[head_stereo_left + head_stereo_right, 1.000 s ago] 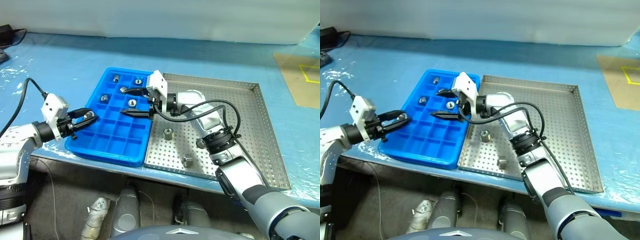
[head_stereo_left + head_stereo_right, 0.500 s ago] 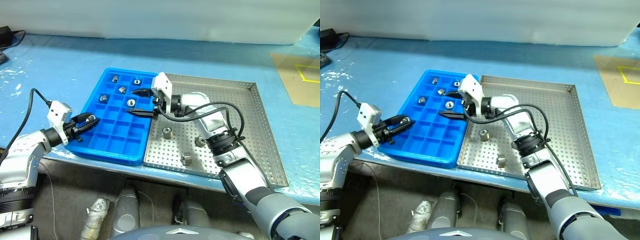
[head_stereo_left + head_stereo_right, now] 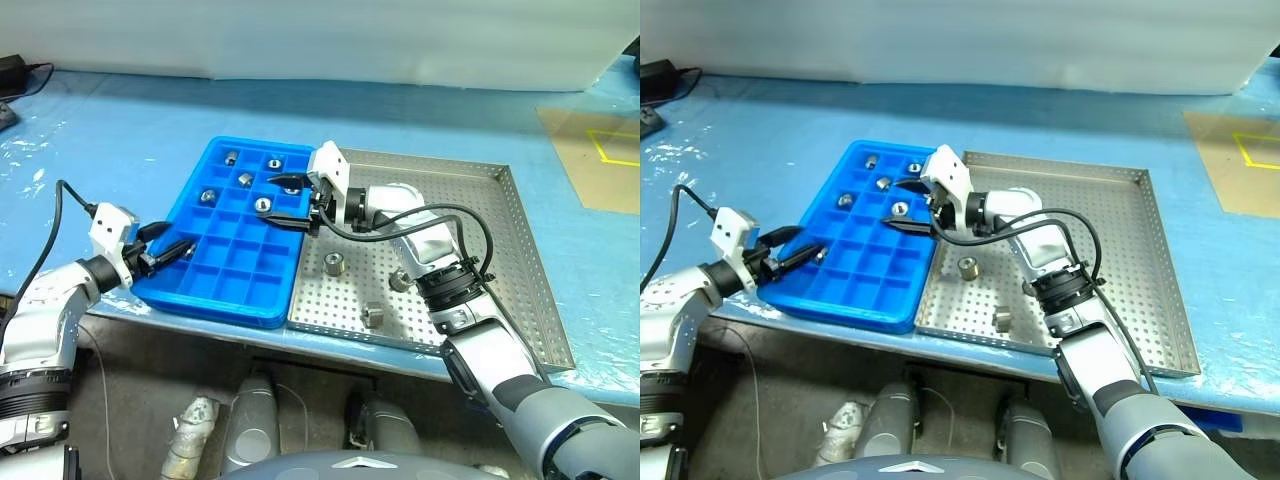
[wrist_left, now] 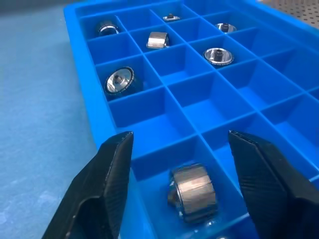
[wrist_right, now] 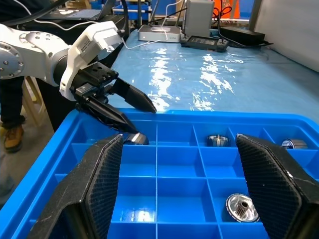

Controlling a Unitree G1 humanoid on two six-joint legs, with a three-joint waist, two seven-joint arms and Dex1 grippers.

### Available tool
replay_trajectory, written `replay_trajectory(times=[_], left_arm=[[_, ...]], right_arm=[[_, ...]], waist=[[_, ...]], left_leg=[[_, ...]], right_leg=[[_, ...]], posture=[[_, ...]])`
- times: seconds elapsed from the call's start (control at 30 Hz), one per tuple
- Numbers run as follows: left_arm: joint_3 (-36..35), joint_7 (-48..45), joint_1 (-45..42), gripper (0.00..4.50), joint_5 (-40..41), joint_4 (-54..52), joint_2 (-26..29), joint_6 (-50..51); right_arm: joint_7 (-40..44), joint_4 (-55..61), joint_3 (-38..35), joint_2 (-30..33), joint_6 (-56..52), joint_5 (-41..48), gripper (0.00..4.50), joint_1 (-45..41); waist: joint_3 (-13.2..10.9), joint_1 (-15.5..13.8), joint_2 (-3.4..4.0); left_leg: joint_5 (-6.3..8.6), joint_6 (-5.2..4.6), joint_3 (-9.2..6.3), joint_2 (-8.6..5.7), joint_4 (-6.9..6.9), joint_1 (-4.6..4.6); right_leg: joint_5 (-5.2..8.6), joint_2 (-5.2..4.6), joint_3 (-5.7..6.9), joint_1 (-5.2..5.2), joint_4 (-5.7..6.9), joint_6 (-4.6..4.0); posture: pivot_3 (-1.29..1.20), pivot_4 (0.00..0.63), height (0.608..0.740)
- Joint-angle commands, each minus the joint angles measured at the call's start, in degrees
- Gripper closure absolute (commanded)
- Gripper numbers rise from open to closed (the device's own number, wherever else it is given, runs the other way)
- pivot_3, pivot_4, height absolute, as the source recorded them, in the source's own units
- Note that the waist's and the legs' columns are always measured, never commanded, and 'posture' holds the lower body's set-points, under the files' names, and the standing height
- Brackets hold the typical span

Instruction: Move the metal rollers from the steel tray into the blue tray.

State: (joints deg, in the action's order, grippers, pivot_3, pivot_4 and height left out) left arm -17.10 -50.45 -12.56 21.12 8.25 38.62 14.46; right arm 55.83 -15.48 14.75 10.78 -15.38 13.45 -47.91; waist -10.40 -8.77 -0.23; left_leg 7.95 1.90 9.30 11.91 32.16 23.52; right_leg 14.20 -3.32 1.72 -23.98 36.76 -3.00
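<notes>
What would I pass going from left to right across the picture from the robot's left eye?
Left gripper, open → blue tray → right gripper, open → a metal roller on the steel tray → the tray's far right rim.

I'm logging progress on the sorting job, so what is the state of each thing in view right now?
Left end effector: open, empty, fingers either side of a roller lying in a compartment.
Right end effector: open, empty, over the blue tray.
Blue tray: holds seven rollers, one per compartment; most compartments empty.
Newly placed roller: lying on its side at the tray's near left corner.
Steel tray: three rollers on it.
</notes>
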Motion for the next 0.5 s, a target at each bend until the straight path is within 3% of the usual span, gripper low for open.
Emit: replay_trajectory(times=[0.03,0.17,0.3,0.5], left_arm=[[0.5,-0.3,-1.8,1.24,0.2,-1.5,0.4,-1.5],[3.5,-2.5,-5.5,1.24,3.6,-6.7,-0.5,2.2],[11.6,-6.6,-9.3,1.24,4.4,-10.1,-3.4,4.8],[20.1,-10.4,-19.0,1.24,0.5,-0.7,-10.3,0.5]], right_arm=[[-0.6,3.1,-1.1,0.0,0.4,0.3,0.78,0.4],[-1.6,4.7,-1.8,0.9,-0.3,0.5,0.78,1.1],[-3.4,6.8,-4.3,3.7,-1.9,0.9,0.78,2.0],[-7.2,13.6,-8.4,9.1,-5.7,1.0,0.78,6.6]], waist=[[0.0,0.0,0.00],[0.0,0.0,-0.01],[0.0,0.1,0.00],[0.0,1.8,0.00]], left_leg=[[-0.01,0.02,-0.01,0.00,0.01,0.00],[-0.01,0.02,0.01,0.00,0.02,0.03],[-0.03,0.04,0.18,-0.03,0.08,0.06],[-0.02,0.03,0.53,-0.02,0.15,-0.05]], right_leg=[[0.00,0.00,0.00,0.01,0.00,0.00],[0.00,0.00,0.00,0.00,0.00,0.00],[0.00,-0.01,-0.03,0.02,0.04,0.01],[-0.09,0.08,-0.18,0.08,0.06,0.14]], posture=[[0.21,0.150,0.740],[0.17,0.150,0.740],[0.08,0.150,0.740],[-0.10,0.150,0.740]])
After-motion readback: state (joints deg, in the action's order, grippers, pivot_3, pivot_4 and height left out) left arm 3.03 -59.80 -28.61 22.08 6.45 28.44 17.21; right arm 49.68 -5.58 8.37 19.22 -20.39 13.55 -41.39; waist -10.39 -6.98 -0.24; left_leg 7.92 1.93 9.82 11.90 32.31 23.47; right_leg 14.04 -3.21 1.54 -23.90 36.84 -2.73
